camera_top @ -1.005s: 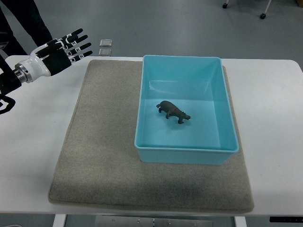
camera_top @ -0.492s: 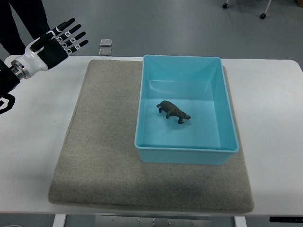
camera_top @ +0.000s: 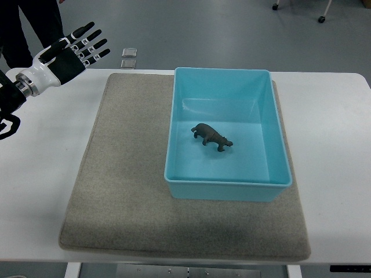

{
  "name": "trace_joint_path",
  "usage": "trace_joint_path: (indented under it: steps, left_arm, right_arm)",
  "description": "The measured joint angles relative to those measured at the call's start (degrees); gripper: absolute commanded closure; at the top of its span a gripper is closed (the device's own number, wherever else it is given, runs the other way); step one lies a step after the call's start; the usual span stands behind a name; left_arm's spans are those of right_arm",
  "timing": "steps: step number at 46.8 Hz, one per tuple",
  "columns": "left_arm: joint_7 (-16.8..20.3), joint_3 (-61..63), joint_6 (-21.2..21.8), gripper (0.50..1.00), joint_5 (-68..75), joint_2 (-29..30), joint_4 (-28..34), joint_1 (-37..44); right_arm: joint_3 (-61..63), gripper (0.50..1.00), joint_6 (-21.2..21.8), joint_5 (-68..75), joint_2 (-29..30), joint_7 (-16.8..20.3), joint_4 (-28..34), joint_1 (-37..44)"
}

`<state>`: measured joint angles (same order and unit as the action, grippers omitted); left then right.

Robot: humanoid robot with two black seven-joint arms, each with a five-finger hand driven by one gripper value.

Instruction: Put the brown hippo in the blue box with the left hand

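1. The left hand (camera_top: 65,53) hangs fingers spread over the worktop's (camera_top: 40,145) far left corner, nothing near it
2. To its right, the grey mat's left side lies flat and bare
3. Further right, the blue box's (camera_top: 227,188) raised walls block a low sideways pass; its top is open above the brown hippo (camera_top: 211,136)

i have one camera only, looking steeply down from my own side at the white table (camera_top: 336,116), far enough back to take in the whole grey mat (camera_top: 127,191) and floor beyond. my left arm enters from the picture's left edge.
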<state>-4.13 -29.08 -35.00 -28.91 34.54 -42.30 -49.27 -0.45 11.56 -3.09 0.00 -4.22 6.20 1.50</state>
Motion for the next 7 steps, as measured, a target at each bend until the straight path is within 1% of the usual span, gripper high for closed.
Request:
trace_joint_path:
  steps: [7]
  left_arm:
    - [0.0, -0.01, 0.0, 0.5, 0.0, 0.15, 0.03, 0.05]
  right_arm:
    - [0.01, 0.564, 0.26, -0.23, 0.0, 0.0, 0.53, -0.02]
